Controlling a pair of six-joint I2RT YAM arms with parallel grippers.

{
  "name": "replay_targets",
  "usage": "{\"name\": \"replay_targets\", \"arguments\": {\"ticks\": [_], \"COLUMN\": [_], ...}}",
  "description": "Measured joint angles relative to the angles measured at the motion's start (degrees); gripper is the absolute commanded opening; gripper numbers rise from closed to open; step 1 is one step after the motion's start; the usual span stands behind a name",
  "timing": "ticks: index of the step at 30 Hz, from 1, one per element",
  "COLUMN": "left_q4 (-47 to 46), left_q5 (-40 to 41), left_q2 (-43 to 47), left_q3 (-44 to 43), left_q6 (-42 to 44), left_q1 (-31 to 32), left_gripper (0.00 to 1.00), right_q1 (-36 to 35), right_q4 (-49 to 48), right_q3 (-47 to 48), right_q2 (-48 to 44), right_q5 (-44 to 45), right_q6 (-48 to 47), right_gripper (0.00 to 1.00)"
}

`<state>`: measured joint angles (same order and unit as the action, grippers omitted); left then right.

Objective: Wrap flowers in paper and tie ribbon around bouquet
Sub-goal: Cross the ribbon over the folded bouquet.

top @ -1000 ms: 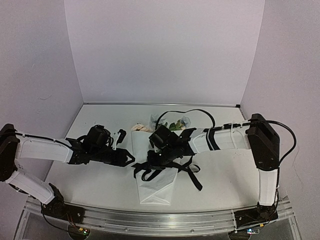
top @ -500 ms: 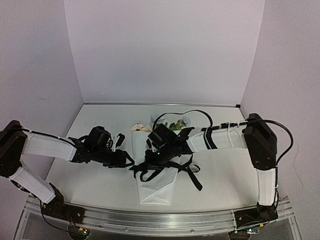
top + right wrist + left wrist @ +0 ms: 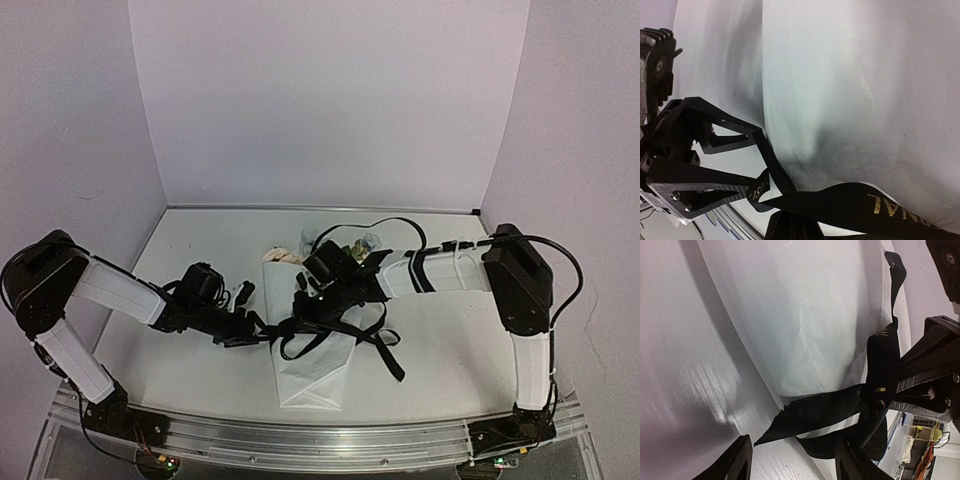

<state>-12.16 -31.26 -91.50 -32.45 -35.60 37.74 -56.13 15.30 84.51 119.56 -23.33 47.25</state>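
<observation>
Ribbon-tying step, I judge — right tool [image 3: 298,308] pinches the ribbon [image 3: 825,407] against the bouquet [image 3: 805,315]; left tool [image 3: 792,461] spread, frayed end between its fingers [image 3: 737,462]; next needs closing there.

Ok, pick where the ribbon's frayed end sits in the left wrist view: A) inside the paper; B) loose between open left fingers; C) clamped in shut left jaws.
B: the frayed end of the ribbon lies unpinched between the open fingers of the left gripper, outside the paper.
</observation>
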Motion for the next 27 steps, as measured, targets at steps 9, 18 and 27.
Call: {"name": "replay_targets", "arguments": {"ticks": [9, 18, 27], "left_q4": [-4.2, -4.9, -4.5], "left_q5": [-2.1, -2.0, -1.0], "left_q2": [-0.8, -1.1, -1.5], "left_q3": [0.0, -0.3, -1.4], "left_q6": [-1.3, -1.9, -1.9], "left_q1": [-0.6, -2.0, -2.0], "left_gripper": [0.48, 0.31, 0.00], "right_q1": [0.6, 0.9, 0.9], "right_q4": [-1.1, -1.3, -1.6], "right_q3": [0.0, -0.1, -0.3], "right_q2": [0.3, 0.3, 0.3], "right_q5": [-1.6, -2.4, -2.5], "right_q6": [0.8, 1.1, 1.7], "right_gripper": [0.00, 0.00, 0.30]}}
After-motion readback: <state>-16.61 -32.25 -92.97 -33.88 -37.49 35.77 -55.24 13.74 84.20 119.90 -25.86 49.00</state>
